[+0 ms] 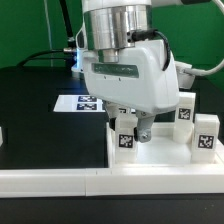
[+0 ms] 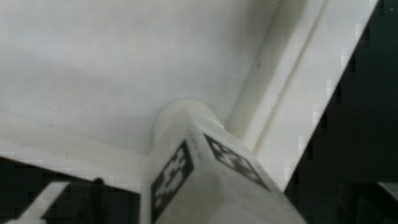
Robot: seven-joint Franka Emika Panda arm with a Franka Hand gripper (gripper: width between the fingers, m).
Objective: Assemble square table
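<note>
The square table's white slab (image 1: 165,160) lies at the exterior view's right, by the front wall. My gripper (image 1: 133,130) hangs low over its near-left part and is shut on a white tagged leg block (image 1: 125,137), held upright just above the slab. In the wrist view the leg (image 2: 199,165) fills the space between the jaws, with the slab's flat face (image 2: 125,70) and its raised rim (image 2: 294,70) behind it. Two more leg blocks (image 1: 185,108) (image 1: 205,138) stand at the slab's right. The fourth leg is hidden.
The marker board (image 1: 78,103) lies on the black table behind the gripper. The long white L-shaped border wall (image 1: 60,182) runs along the front. Cables hang at the back.
</note>
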